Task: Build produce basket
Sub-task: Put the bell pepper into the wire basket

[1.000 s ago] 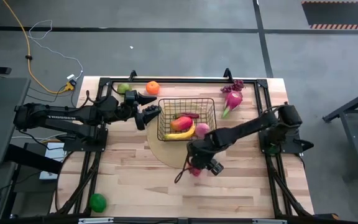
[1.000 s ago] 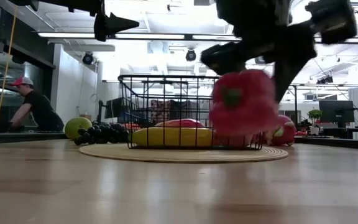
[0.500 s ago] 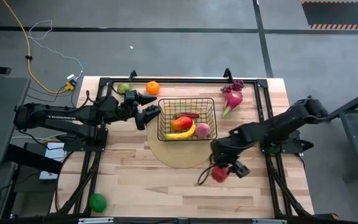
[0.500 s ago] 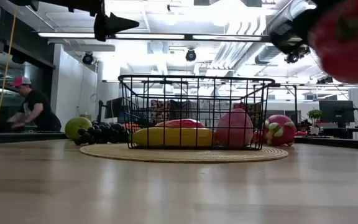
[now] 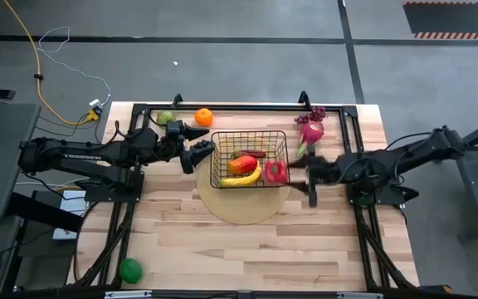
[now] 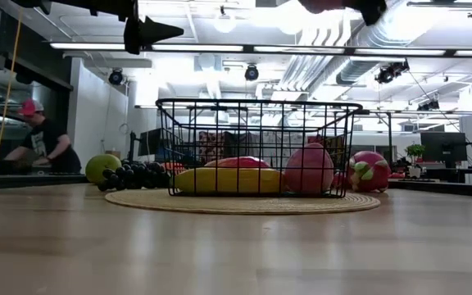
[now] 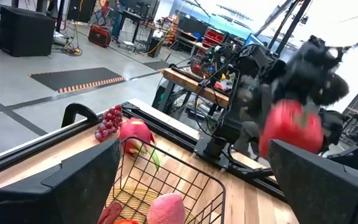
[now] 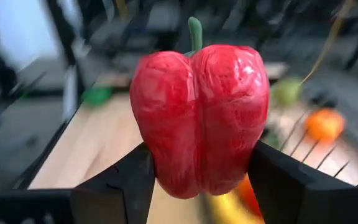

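Red and glossy, a bell pepper (image 8: 201,118) sits clamped between my right jaws (image 8: 197,177), its long axis standing upright across the line of the fingers and its green stem pointing up. From above, that pepper (image 5: 275,172) hangs over the right end of the basket (image 5: 249,158), with my right arm reaching in from the table's right side.

Below it, in the basket, a yellow banana (image 5: 243,178) lies lengthwise along the near wall, a red-orange mango (image 5: 241,164) just behind it. The basket stands on a round pale disc (image 5: 239,208).

Beyond, my left jaws (image 5: 196,143) hover spread wide and empty, just beside the basket's left end. Farther back lie an orange (image 5: 203,117), a green pear (image 5: 165,118), a dragon fruit (image 5: 309,134) and grapes (image 5: 316,112).
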You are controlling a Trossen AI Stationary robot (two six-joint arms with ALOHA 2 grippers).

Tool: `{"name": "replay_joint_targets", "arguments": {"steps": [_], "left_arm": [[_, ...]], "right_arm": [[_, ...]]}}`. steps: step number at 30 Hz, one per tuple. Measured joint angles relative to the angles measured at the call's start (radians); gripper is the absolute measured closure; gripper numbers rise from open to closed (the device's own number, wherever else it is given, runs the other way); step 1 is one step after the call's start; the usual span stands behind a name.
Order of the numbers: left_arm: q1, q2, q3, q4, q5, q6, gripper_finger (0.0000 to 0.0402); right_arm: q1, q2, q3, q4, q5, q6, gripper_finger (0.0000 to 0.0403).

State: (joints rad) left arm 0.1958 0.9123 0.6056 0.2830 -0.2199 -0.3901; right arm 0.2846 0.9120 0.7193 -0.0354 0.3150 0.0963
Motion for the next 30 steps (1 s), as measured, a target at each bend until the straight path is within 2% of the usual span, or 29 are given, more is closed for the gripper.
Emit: {"name": "replay_joint_targets", "arguments": {"steps": [4, 8, 11, 15, 18, 20, 26, 30], "left_arm": [[0.000, 0.000, 0.000, 0.005, -0.008, 0.000, 0.0009], [0.000, 0.000, 0.000, 0.019, -0.044, -0.007, 0.0009], [0.000, -0.002, 0.023, 0.014, 0.032, -0.009, 0.0009], [-0.031, -0.021, 0.106, -0.123, 0.097, 0.174, 0.0009], [-0.061, -0.027, 0.170, -0.287, 0.085, 0.334, 0.0009], [-0.072, -0.028, 0.195, -0.339, 0.069, 0.369, 0.0009], [-0.074, -0.027, 0.197, -0.345, 0.049, 0.291, 0.0010], [-0.074, -0.027, 0.197, -0.305, 0.040, 0.237, 0.0010]], "right_arm": [[-0.061, 0.007, 0.000, 0.129, 0.022, -0.053, 0.0192], [-0.106, 0.020, 0.000, 0.186, 0.018, -0.052, 0.0191], [-0.131, 0.027, 0.000, 0.221, 0.016, -0.052, 0.0191], [-0.160, 0.033, 0.000, 0.250, 0.015, -0.033, 0.0190], [-0.181, 0.038, 0.000, 0.254, 0.015, 0.025, 0.0190], [-0.187, 0.040, -0.001, 0.251, 0.015, 0.042, 0.0190], [-0.187, 0.062, 0.005, 0.243, 0.017, 0.044, 0.0189], [-0.214, 0.149, 0.097, 0.094, 0.057, 0.060, 0.0189]]}}
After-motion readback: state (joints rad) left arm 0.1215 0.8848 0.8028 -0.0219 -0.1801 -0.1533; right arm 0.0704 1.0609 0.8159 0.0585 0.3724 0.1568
